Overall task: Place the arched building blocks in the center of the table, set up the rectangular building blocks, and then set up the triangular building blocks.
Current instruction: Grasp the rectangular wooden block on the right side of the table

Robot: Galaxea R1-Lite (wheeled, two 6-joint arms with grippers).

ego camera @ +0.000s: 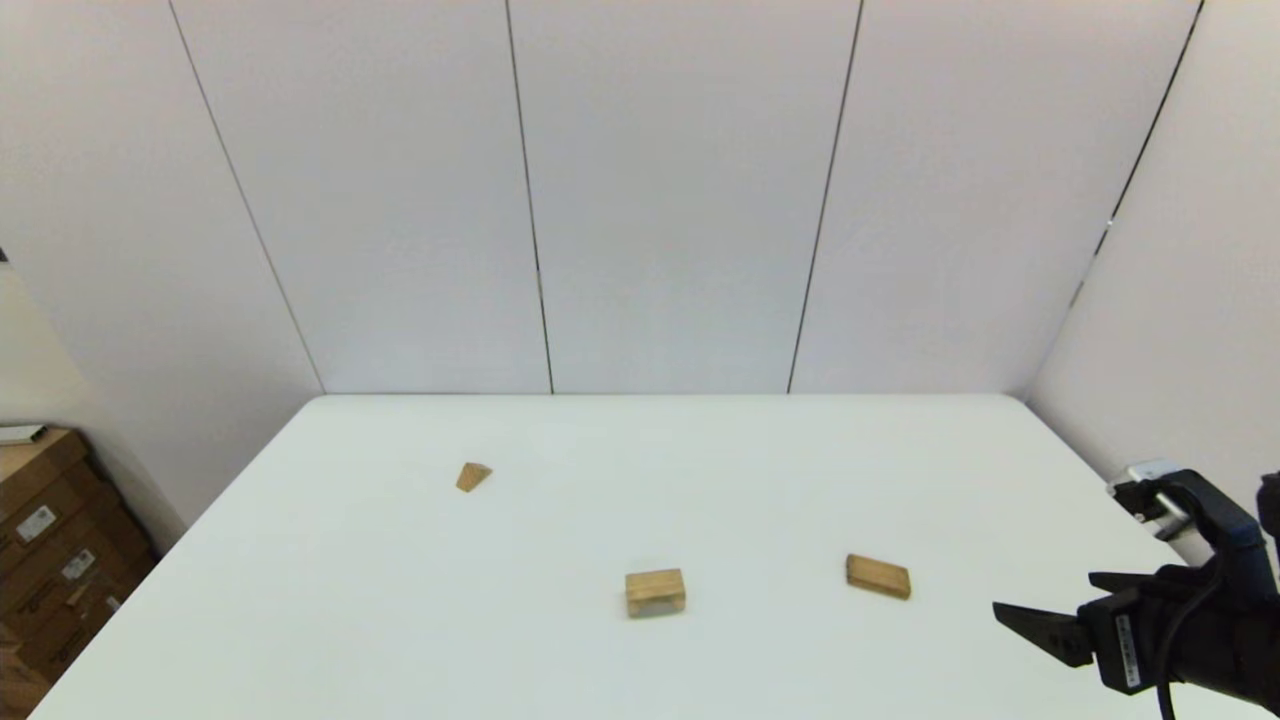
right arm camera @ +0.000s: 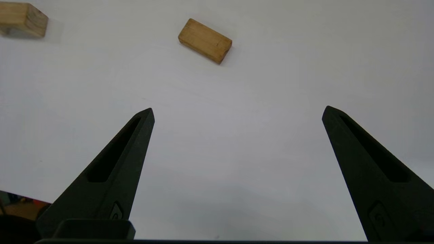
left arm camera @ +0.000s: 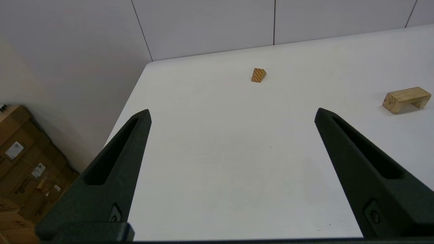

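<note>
1. No text, brand, number or sign can be read anywhere.
2. The stacked brown cardboard boxes (ego camera: 55, 560) beside the table carry small white stickers with dark print, too small to make out; the left wrist view shows the same stickers, equally illegible.
3. The black right gripper (ego camera: 1045, 615) has a narrow white label strip on its body; its printing is too fine to read.
</note>
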